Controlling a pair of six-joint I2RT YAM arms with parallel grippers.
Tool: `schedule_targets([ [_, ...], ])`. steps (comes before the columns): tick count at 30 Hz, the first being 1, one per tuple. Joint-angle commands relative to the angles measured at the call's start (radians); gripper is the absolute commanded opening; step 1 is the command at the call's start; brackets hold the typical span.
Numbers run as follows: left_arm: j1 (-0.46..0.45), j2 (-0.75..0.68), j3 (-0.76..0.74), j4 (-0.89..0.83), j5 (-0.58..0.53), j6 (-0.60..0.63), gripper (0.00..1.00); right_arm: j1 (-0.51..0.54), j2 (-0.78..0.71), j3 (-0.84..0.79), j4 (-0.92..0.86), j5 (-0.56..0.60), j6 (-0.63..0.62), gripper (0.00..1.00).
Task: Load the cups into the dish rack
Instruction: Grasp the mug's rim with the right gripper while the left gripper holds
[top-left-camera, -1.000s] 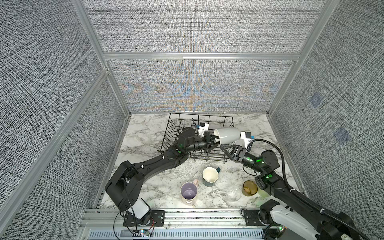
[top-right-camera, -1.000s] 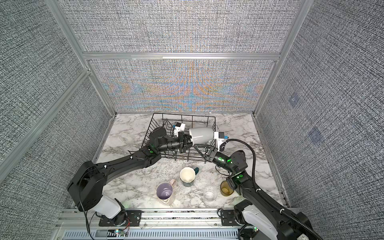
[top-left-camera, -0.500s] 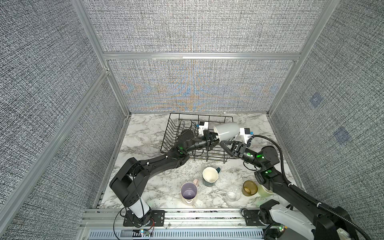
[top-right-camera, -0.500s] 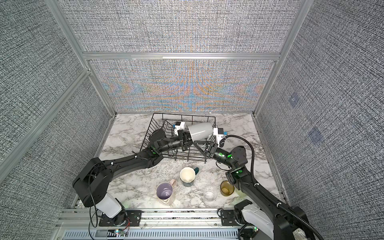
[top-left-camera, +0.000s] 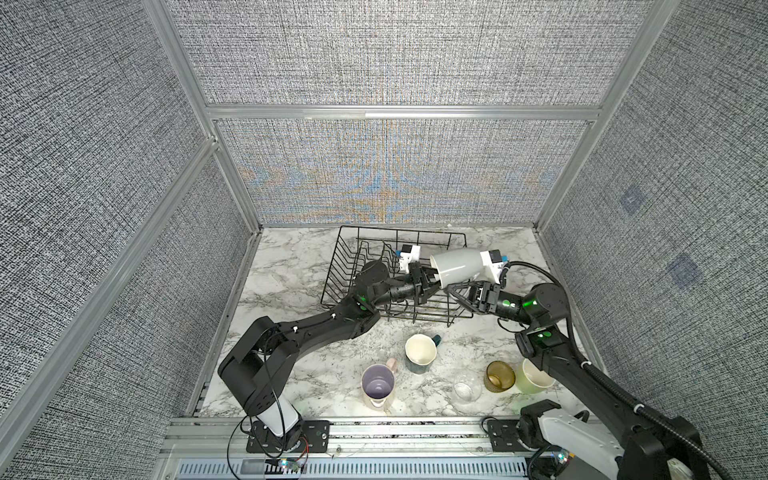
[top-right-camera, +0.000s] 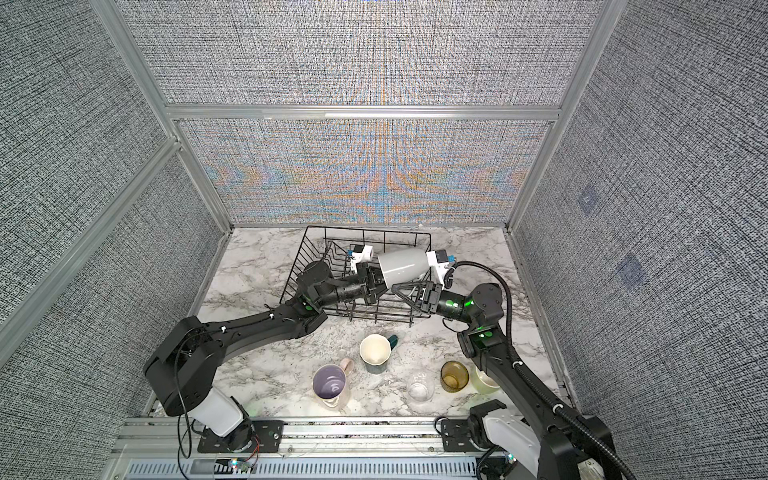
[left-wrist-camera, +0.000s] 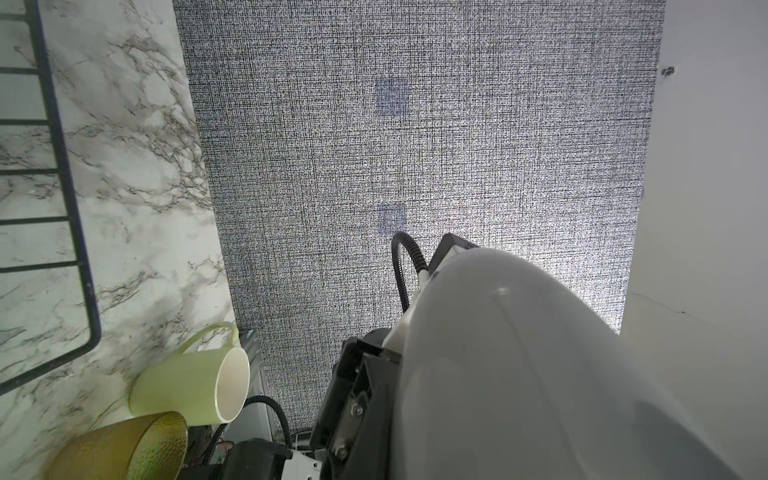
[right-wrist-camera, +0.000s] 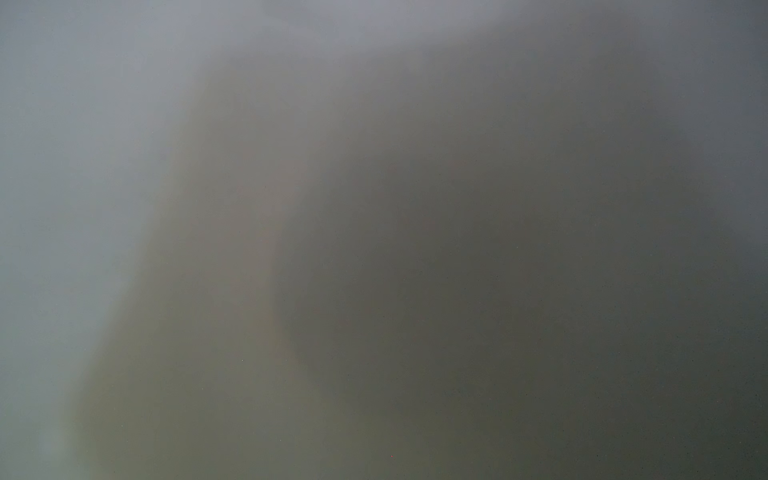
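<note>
Held grey mug (top-left-camera: 457, 266) sideways above dish rack (top-left-camera: 337, 262); seemingly pinched its rim with nearly closed left gripper (top-left-camera: 428, 282); could not tell right gripper (top-left-camera: 459, 293) opening there.

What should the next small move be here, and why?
Probably close the right gripper on the grey mug, so that the left can let go. The mug hangs on its side above the rack's divider-free end, its mouth at the nearly shut left gripper and the right gripper under its body; the left one grips it.
</note>
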Motion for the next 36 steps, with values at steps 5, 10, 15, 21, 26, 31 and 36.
schedule_targets([
  [5,-0.009,0.008,-0.008,0.009,0.082,0.009,0.00,-0.005,0.028,0.022,0.116,-0.004,0.031,0.46],
  [10,-0.009,0.002,0.001,-0.028,0.094,0.033,0.00,-0.005,0.045,0.052,0.086,-0.050,0.006,0.52],
  [15,-0.009,-0.010,-0.005,-0.033,0.096,0.037,0.00,-0.007,0.052,0.074,0.045,-0.091,-0.027,0.36],
  [21,-0.010,-0.009,-0.014,-0.043,0.095,0.042,0.00,-0.011,0.054,0.087,0.037,-0.097,-0.038,0.09],
  [26,0.001,0.004,-0.026,-0.012,0.097,0.041,0.13,-0.014,0.065,0.094,0.035,-0.096,-0.053,0.00],
  [31,0.042,-0.003,-0.055,-0.037,0.100,0.090,0.56,-0.016,0.086,0.115,0.009,-0.083,-0.108,0.00],
  [36,0.082,-0.087,-0.105,-0.232,0.036,0.245,0.72,-0.017,0.094,0.159,-0.199,-0.028,-0.281,0.00],
])
